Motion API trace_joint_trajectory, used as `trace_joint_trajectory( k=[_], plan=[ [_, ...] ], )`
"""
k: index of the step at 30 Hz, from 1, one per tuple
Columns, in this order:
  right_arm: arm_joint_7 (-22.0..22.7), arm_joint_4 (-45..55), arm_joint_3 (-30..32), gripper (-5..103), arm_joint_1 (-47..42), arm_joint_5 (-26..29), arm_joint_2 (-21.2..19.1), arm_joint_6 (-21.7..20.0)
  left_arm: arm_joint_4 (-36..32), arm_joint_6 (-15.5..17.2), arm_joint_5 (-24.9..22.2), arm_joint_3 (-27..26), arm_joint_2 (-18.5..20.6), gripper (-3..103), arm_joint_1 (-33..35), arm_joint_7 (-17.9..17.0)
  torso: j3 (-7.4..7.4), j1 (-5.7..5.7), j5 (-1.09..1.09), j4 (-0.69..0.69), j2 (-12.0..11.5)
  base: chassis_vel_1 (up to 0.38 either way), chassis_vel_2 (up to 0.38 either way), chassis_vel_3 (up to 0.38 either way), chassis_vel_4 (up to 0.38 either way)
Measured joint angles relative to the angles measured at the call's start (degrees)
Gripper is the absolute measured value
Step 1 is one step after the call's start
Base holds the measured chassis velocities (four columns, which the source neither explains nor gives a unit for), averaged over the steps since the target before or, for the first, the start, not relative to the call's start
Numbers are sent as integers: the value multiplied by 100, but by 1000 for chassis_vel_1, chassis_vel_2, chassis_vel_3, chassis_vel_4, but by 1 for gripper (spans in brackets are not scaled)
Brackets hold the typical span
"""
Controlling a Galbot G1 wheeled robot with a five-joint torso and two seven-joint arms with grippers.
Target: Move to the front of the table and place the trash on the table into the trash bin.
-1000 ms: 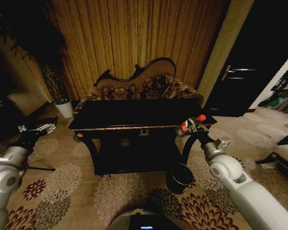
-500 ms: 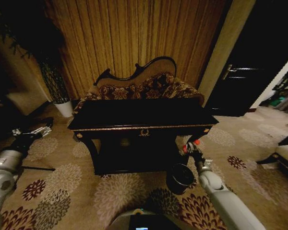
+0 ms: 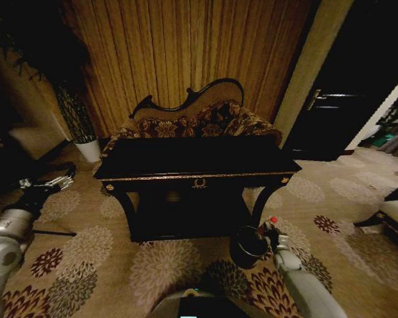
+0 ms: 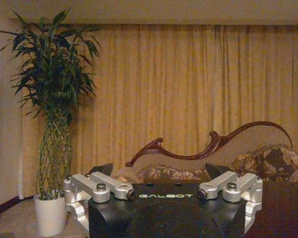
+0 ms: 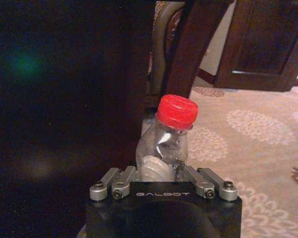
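My right gripper (image 3: 270, 232) is low, just right of the trash bin (image 3: 247, 246), a small dark round bucket on the carpet by the table's front right leg. It is shut on a piece of trash, a clear plastic bottle (image 3: 272, 222) with a red cap. In the right wrist view the bottle (image 5: 165, 144) stands up between the jaws of the right gripper (image 5: 161, 173), cap uppermost. The black glossy table (image 3: 192, 159) with gold trim stands straight ahead. My left gripper (image 3: 52, 185) hangs far out to the left over the carpet, and in its own wrist view the left gripper (image 4: 164, 191) is open with nothing in it.
A carved-back patterned sofa (image 3: 199, 122) stands behind the table against the curtain. A tall plant in a white pot (image 3: 88, 150) is at the back left. A dark door (image 3: 331, 112) is at the back right, and a piece of furniture (image 3: 395, 218) sits at the right edge.
My right arm has come down with the bottle from beside the table's right corner to beside the trash bin. The left arm has barely moved.
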Motion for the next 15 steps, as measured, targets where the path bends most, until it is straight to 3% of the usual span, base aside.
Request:
trace_joint_trajectory(
  k=[4,9,11,13,15],
  plan=[
    [13,-53,-6,29,153,-1,264,64,-75,-57,1,-48,-64,100,98,22,0,0,0,2,0,0,0,0,0],
    [10,-188,20,26,226,-240,313,128,-100,-104,-2,-118,-72,100,135,63,0,0,-1,0,0,0,0,0,0],
    [5,-227,48,35,222,-307,284,159,-101,-116,-7,-136,-57,100,144,77,0,-1,0,-1,0,0,0,0,0],
    [4,-244,58,35,221,-317,271,180,-101,-118,-7,-136,-57,100,144,79,0,0,0,-1,0,0,0,0,0],
    [3,-267,73,46,210,-323,230,224,-103,-125,-7,-122,-62,100,130,79,0,0,0,0,0,0,0,0,0]
  ],
)
